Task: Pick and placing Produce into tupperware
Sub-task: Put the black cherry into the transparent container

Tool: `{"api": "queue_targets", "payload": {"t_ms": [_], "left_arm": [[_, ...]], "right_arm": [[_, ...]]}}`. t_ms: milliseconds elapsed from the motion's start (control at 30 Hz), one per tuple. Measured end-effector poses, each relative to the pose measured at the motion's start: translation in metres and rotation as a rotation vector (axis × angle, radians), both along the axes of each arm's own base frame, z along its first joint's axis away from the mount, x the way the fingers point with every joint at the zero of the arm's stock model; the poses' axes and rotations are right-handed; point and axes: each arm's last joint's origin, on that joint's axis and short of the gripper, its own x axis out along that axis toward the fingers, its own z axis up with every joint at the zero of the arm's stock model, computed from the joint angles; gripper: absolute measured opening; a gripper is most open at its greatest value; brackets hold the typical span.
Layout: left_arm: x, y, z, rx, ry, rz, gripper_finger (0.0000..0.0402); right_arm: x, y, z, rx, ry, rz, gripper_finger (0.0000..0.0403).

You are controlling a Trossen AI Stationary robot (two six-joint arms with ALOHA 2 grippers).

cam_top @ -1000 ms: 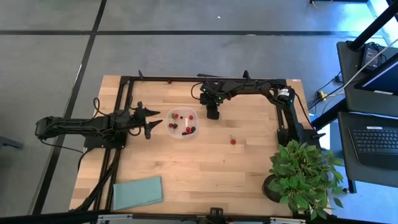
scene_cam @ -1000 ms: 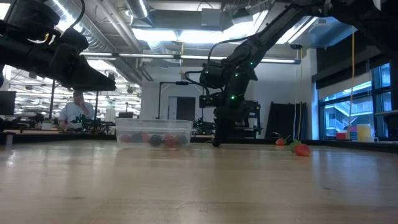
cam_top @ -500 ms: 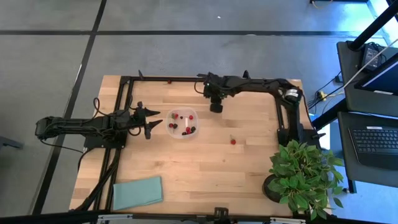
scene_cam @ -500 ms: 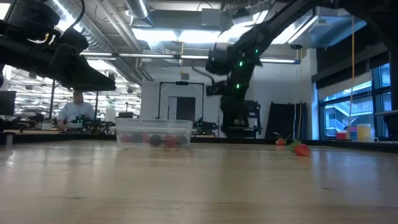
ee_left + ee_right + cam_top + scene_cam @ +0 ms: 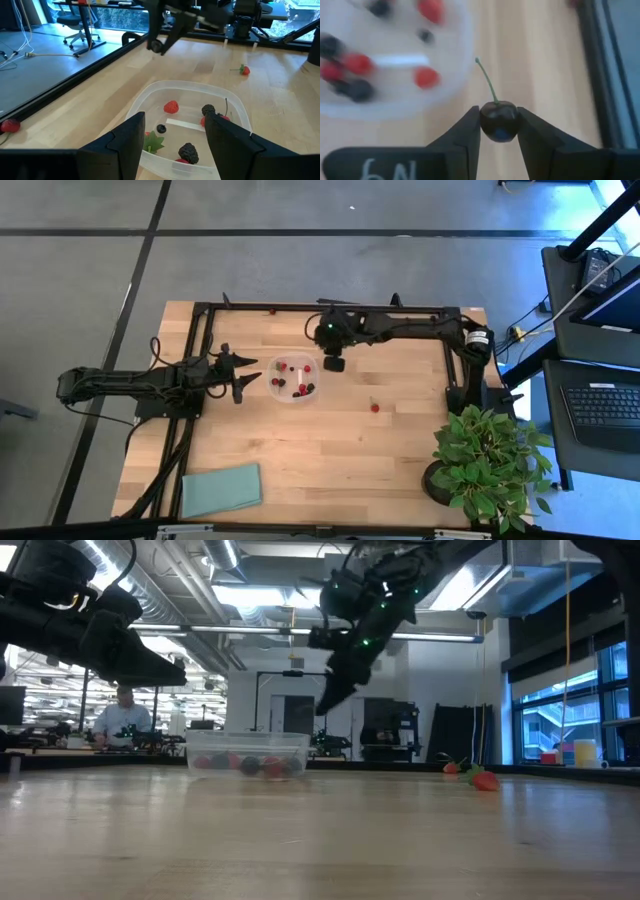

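Dark cherry [image 5: 499,121] sat pinched in the right gripper's [image 5: 334,363] fingers at the tub's [image 5: 312,370] three o'clock; release belonged over its middle. Left gripper [image 5: 243,377] waited at nine o'clock, fingers apart, empty.

Dark maroon cherry [image 5: 499,121], green stem. Clear tupperware [image 5: 294,378]: red, near-black berries [image 5: 171,107]. Teal cloth [image 5: 221,488], pale wood table [image 5: 330,455].

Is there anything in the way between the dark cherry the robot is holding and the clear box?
Nothing visible is. The right pincer grips the dark cherry in the air, close beside the clear box. Only bare wooden table lies between them, and the box has no lid on. The left pincer waits at the box's other side.
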Motion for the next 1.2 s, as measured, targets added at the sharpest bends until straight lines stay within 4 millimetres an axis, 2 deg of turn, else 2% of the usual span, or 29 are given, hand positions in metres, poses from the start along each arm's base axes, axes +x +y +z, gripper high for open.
{"api": "queue_targets", "payload": {"t_ms": [267,433,1000,1200], "left_arm": [[0.000,0.000,0.000,0.000,0.000,-0.001,0.0199],[0.000,0.000,0.000,0.000,0.000,0.000,0.0199],[0.000,0.000,0.000,0.000,0.003,0.000,0.0199],[0.000,0.000,0.000,0.000,0.003,0.000,0.0199]], "right_arm": [[0.025,0.036,0.011,0.031,-0.200,0.140,0.0118],[0.036,0.048,0.012,0.066,-0.297,0.225,0.0117],[0.056,0.049,-0.059,0.217,-0.219,0.223,0.0118],[0.057,0.049,-0.071,0.240,-0.196,0.205,0.0118]]}}
